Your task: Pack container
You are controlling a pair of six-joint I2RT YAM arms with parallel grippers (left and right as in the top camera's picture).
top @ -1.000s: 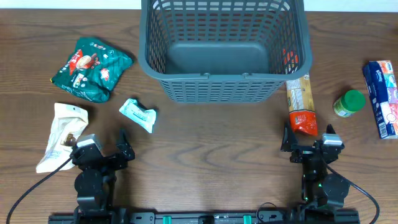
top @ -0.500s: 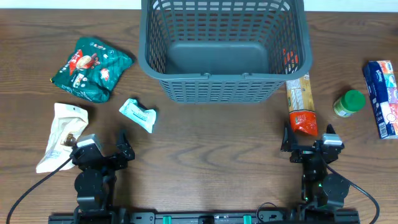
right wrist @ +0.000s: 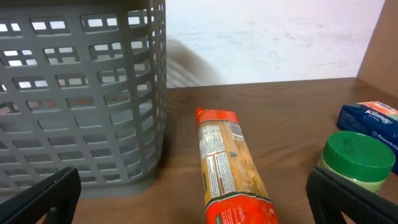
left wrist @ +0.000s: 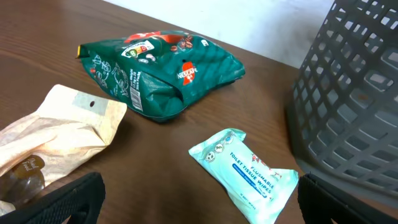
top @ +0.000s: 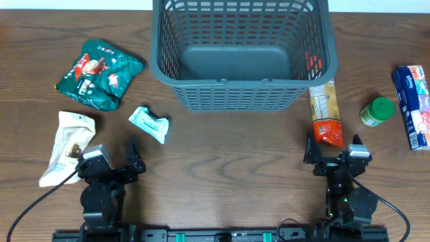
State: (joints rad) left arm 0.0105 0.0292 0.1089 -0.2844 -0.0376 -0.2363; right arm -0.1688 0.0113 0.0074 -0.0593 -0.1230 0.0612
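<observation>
The container (top: 242,101), a big dark grey slotted basket, stands at the table's far middle with nothing inside; its wall shows in the left wrist view (left wrist: 354,99) and the right wrist view (right wrist: 81,93). My left gripper (top: 111,163) is open near the front left, nothing between its fingers; a light blue wipes packet (left wrist: 245,174) lies just ahead of it. My right gripper (top: 333,154) is open at the front right, with a long orange and red packet (right wrist: 230,168) lying on the table in front of it.
A green coffee bag (top: 97,72) and a cream pouch (top: 67,144) lie at the left. A green-lidded jar (top: 377,111) and a blue tissue pack (top: 414,104) sit at the right. The wipes packet (top: 149,123) lies left of centre.
</observation>
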